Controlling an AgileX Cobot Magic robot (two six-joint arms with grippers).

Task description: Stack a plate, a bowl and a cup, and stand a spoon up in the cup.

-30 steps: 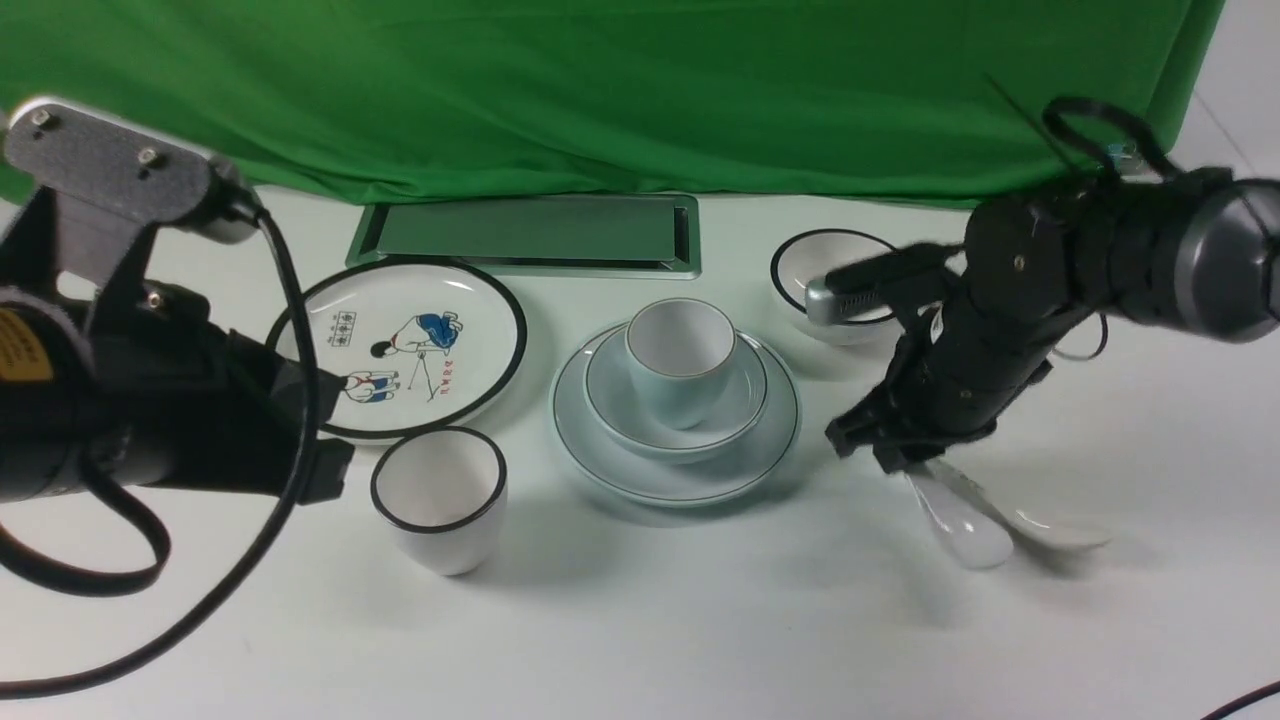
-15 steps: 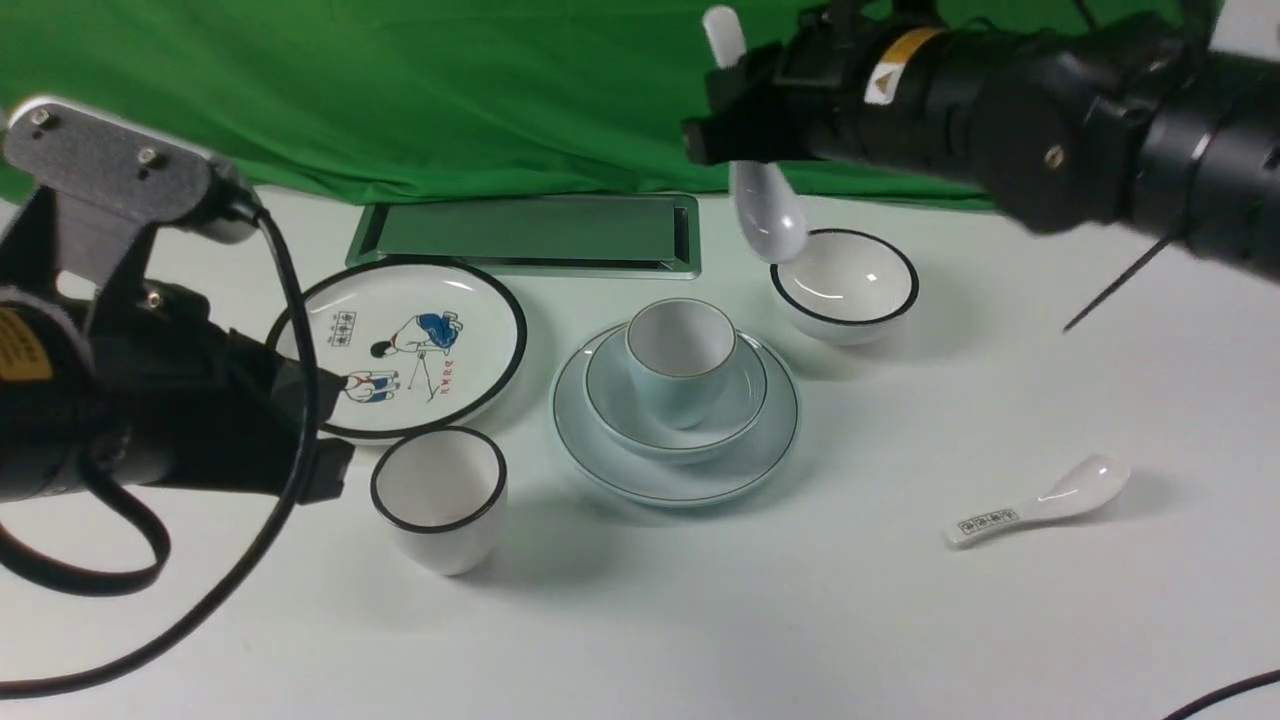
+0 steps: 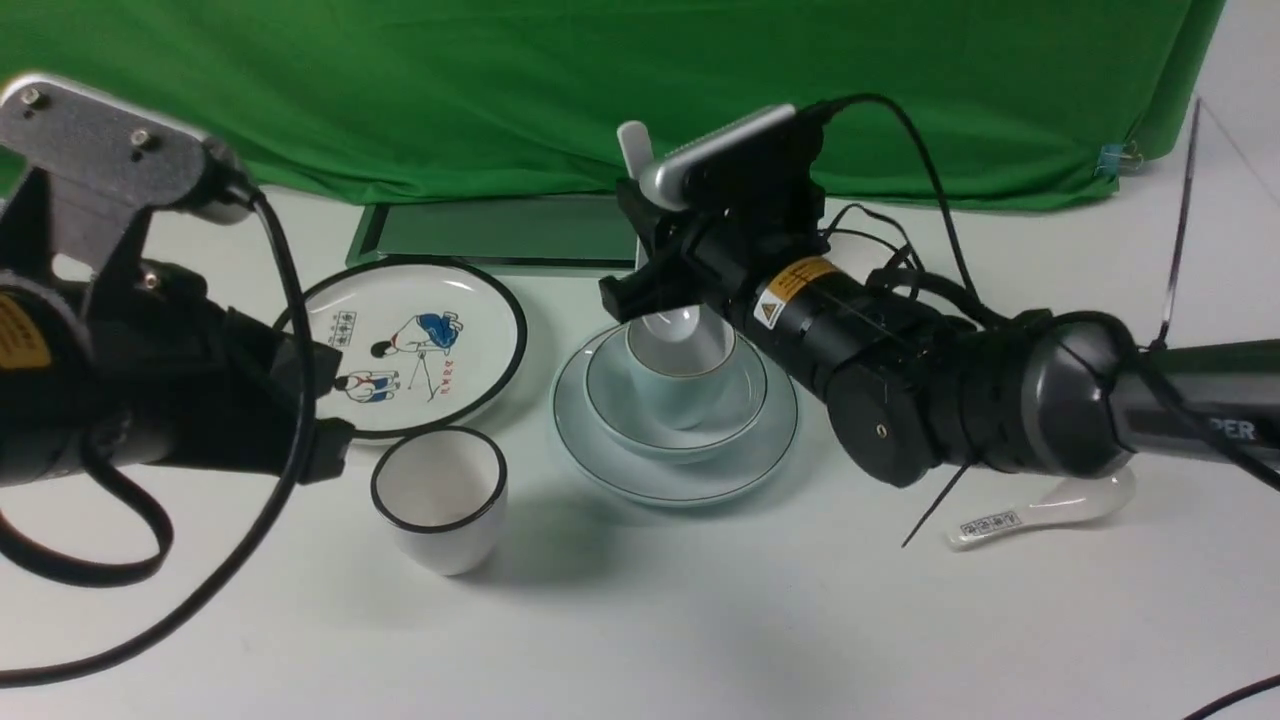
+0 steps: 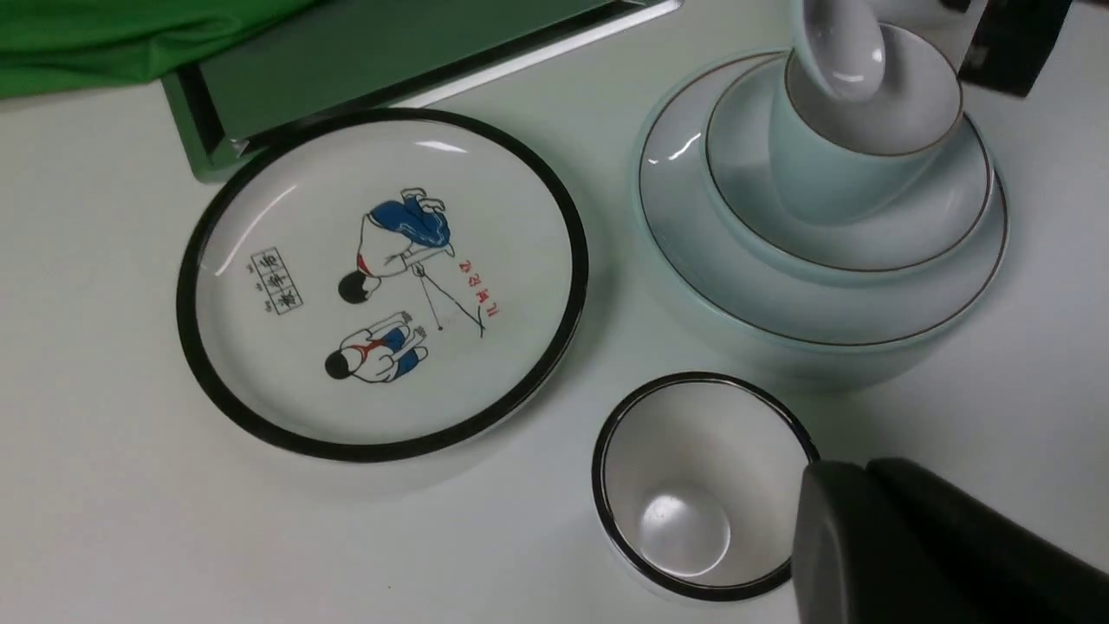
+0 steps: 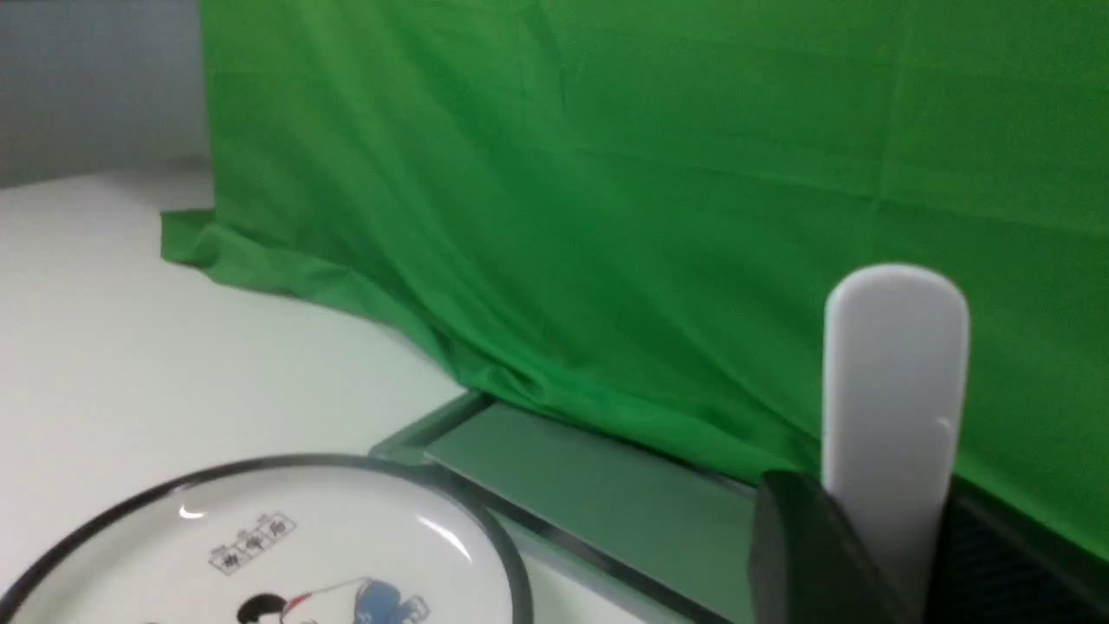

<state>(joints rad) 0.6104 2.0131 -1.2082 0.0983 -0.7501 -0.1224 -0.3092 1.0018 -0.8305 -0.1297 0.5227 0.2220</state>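
The pale blue plate (image 3: pixel 620 482) carries the shallow bowl (image 3: pixel 612 392), and the small pale blue cup (image 3: pixel 676 402) stands in the bowl. My right gripper (image 3: pixel 652 268) is shut on the handle of the plain spoon (image 3: pixel 681 326), holding it upright just above the cup. The spoon's scoop sits inside the cup's mouth (image 4: pixel 837 50), and its handle (image 5: pixel 894 390) sticks up between the fingers (image 5: pixel 801 555). My left gripper (image 4: pixel 859 475) is shut and empty, hovering beside the black-rimmed cup (image 4: pixel 693 485).
A black-rimmed cartoon plate (image 3: pixel 415 345) lies left of the stack, with the black-rimmed white cup (image 3: pixel 440 495) in front of it. A white spoon with printed marks (image 3: pixel 1040 508) lies at the right under my right arm. A metal hatch (image 3: pixel 500 230) and green cloth (image 3: pixel 500 90) sit behind.
My right arm has swung the spoon from high at the back right down and left over the stack. Its scoop now sits in the cup's mouth. The left arm has barely moved.
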